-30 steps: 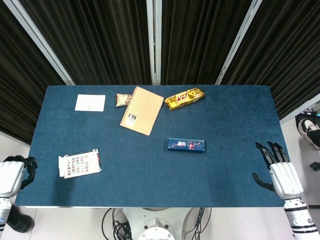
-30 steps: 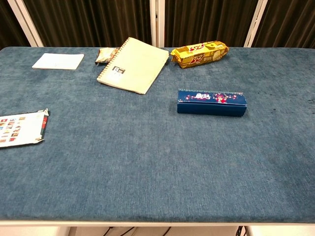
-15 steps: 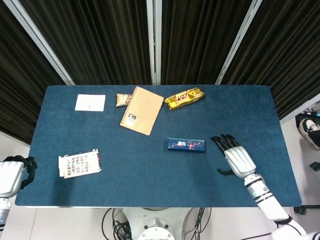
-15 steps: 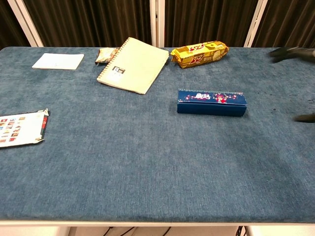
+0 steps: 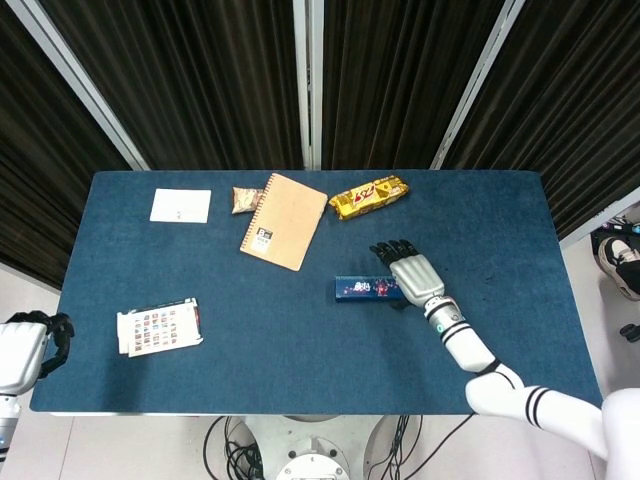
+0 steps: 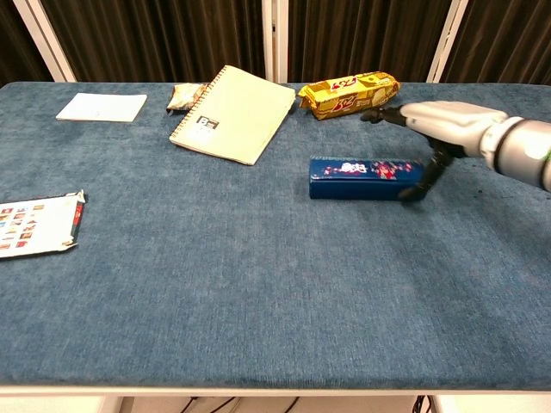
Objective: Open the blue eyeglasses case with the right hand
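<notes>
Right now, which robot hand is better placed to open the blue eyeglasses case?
Right. The right robot hand is over the right end of the blue eyeglasses case, thumb down beside it. The left robot hand sits off the table's far left edge.

Dark pleated curtains (image 5: pixel 190 80) hang behind the table (image 5: pixel 200 370), crossed by pale metal bars (image 5: pixel 308 80); the table wears blue cloth; light floor (image 5: pixel 20 290) shows at both sides; cables (image 5: pixel 235 455) lie beneath.

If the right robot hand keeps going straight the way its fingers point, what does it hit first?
Probably the yellow snack packet. The right robot hand sits over the right end of the blue case, fingers pointing toward the table's far edge; only bare cloth shows between. Its height is unclear, so it may pass over.
</notes>
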Robot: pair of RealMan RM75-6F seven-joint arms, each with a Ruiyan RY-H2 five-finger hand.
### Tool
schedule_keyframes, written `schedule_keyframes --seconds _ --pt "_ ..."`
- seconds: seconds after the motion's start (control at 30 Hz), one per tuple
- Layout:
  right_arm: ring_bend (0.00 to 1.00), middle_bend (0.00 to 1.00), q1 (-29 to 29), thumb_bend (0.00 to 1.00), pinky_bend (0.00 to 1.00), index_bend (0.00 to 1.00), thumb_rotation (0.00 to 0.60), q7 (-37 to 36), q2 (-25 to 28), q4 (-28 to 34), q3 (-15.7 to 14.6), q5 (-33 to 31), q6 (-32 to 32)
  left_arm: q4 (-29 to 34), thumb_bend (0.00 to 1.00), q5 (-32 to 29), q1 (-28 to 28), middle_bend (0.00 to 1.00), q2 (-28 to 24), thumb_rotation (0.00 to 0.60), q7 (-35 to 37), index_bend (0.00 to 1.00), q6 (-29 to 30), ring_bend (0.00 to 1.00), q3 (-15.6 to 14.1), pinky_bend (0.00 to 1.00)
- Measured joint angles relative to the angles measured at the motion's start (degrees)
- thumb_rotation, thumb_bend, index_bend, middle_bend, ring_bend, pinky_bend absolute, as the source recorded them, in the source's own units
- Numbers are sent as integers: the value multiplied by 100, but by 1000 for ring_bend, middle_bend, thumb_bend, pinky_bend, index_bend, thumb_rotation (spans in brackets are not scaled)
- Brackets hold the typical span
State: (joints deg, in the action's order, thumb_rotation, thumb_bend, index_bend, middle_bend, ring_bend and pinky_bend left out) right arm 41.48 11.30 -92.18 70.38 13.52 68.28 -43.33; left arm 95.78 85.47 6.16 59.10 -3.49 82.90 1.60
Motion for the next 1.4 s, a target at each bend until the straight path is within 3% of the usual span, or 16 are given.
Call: schedule_keyframes --seconds 0.17,0.4,0.53,0.67,1.03,1.4 --pt "0 90 303 76 0 0 600 213 -104 -141 115 -244 231 -5 579 -2 5 641 -2 600 21 659 -11 453 1 440" --pt "0 134 356 176 0 2 600 42 509 817 72 -260 514 -6 580 -5 16 644 -7 600 36 658 -29 453 2 440" --pt "0 154 455 250 0 62 600 -20 825 1194 -35 -256 678 -5 580 -2 12 644 -6 600 30 658 -22 453 0 440" --pt "0 159 620 323 0 115 600 31 806 1157 -114 -364 791 -7 579 -3 12 644 -5 600 30 658 -23 453 0 440" --pt "0 162 912 342 0 206 600 149 627 984 -287 -677 844 -19 579 2 20 645 -7 600 78 658 -32 453 1 440" --pt "0 163 1061 424 0 283 600 189 581 920 -405 -895 811 -33 579 14 21 646 -10 600 130 658 -31 453 -2 440"
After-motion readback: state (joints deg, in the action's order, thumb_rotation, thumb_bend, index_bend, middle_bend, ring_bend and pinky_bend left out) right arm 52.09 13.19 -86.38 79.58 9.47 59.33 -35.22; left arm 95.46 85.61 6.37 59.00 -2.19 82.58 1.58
